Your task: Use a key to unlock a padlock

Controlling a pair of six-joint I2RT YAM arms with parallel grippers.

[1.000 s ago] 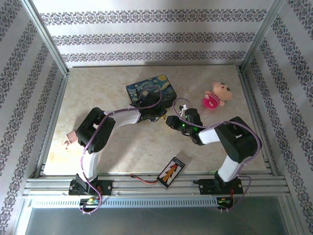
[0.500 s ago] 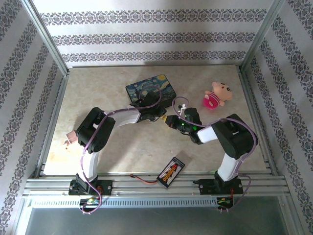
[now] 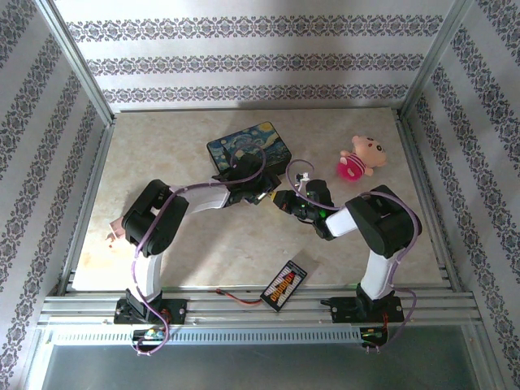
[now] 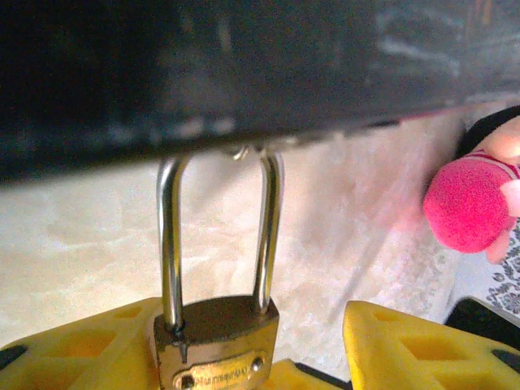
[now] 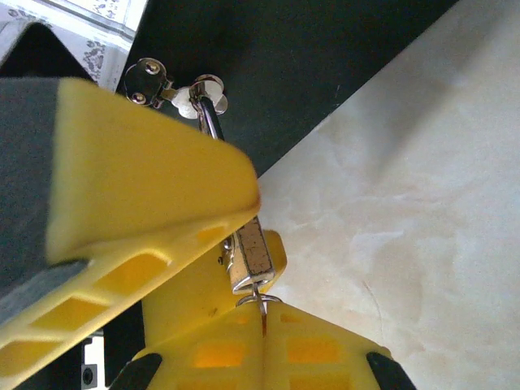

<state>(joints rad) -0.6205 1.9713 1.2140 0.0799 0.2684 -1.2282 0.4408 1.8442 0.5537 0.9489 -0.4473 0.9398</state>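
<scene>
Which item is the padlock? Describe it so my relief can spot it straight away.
Find the dark blue Starry Night box toward the far side of the table. The padlock sits against its near side. It is the small brass body with a silver U-shaped shackle, unlike the pink plush toy to the right.

The right gripper (image 5: 262, 329) has its two yellow plastic fingers pressed together on a thin grey metal key (image 5: 260, 305), whose tip meets the underside of a small brass padlock (image 5: 253, 253) seen edge-on. Its silver shackle (image 5: 210, 120) rises to a metal hasp (image 5: 175, 88) on a dark box (image 5: 325, 49). A broad yellow finger (image 5: 138, 179) of the left arm crosses at left; pale marbled tabletop (image 5: 406, 203) lies at right.
</scene>
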